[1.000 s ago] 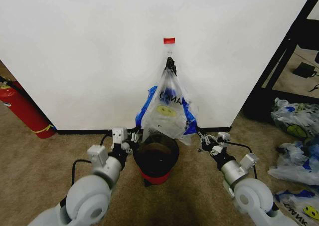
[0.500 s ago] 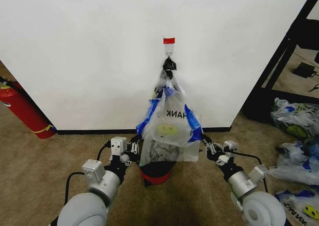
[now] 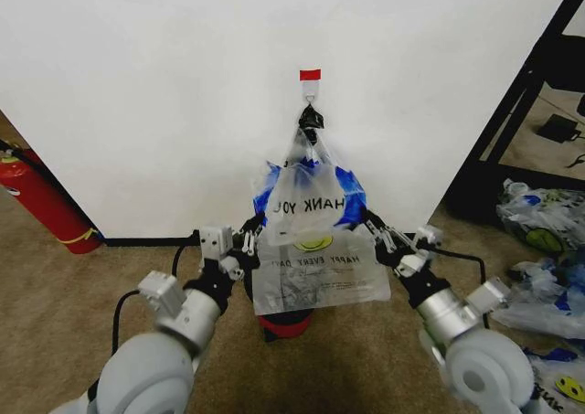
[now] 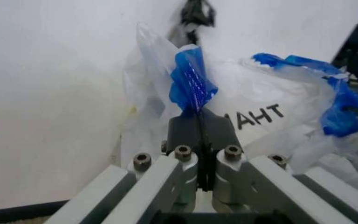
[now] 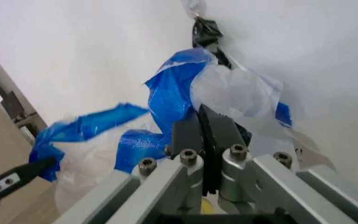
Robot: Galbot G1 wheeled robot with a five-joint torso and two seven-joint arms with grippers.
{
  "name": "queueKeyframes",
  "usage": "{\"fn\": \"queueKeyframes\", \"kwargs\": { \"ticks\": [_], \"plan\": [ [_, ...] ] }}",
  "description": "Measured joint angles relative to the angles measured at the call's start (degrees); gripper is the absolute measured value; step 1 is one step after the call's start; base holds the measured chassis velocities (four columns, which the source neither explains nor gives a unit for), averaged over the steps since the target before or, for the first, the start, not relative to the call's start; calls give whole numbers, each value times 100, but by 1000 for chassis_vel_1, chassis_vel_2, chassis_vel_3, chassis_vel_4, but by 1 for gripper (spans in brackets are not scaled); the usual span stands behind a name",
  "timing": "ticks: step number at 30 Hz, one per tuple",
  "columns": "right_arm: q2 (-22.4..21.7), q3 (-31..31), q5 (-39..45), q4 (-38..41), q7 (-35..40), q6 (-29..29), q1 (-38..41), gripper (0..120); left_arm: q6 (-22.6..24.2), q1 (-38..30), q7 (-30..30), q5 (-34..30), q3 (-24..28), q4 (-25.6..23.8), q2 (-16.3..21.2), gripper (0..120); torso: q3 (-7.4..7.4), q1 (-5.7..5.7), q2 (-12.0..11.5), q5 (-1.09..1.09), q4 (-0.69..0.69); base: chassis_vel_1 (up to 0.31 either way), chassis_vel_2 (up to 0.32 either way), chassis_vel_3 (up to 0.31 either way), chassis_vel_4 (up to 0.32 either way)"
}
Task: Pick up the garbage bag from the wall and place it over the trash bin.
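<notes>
We hold the garbage bag [image 3: 315, 249] spread out in front of the wall [image 3: 164, 94].

Our left gripper [image 3: 249, 240] pinches its left blue edge and our right gripper [image 3: 375, 231] pinches its right one. It hangs over the trash bin [image 3: 285, 324], under the clipped bundle [image 3: 311, 131]. Carpet lies on both sides.

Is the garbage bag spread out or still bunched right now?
Spread. The garbage bag hangs flat between the left hand and right hand, its print readable, covering the trash bin.
</notes>
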Motion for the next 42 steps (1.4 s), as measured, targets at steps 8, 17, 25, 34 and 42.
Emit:
{"fn": "queueKeyframes", "kwargs": {
  "ticks": [8, 17, 25, 34, 42],
  "plan": [
    [339, -418, -35, -925, -8, 139, 729, 0, -190, -409, 60, -53, 183, 1001, -327, 0, 1, 0, 0, 0, -1, 0, 0, 0, 0],
    [603, -822, -237, -1222, -117, 240, 1051, 0, -278, -733, 68, -181, 70, 1271, -209, 0, 0, 0, 0, 0, 0, 0, 0, 0, 0],
    [958, -1161, -625, -1419, -183, 313, 957, 0, -399, -270, 71, -44, 29, 1303, -429, 0, 0, 0, 0, -2, 1, 0, 0, 0, 0],
    [2002, -1286, -1165, -1813, -248, 461, 740, 0, -608, 73, 77, -6, -53, 1388, -337, 0, 0, 0, 0, -1, 3, 0, 0, 0, 0],
    [2219, -1200, -1307, -2447, -305, 679, 477, 0, -740, 587, 51, 158, -130, 1256, -461, 0, -1, 0, 0, 0, -1, 0, 0, 0, 0]
  ]
}}
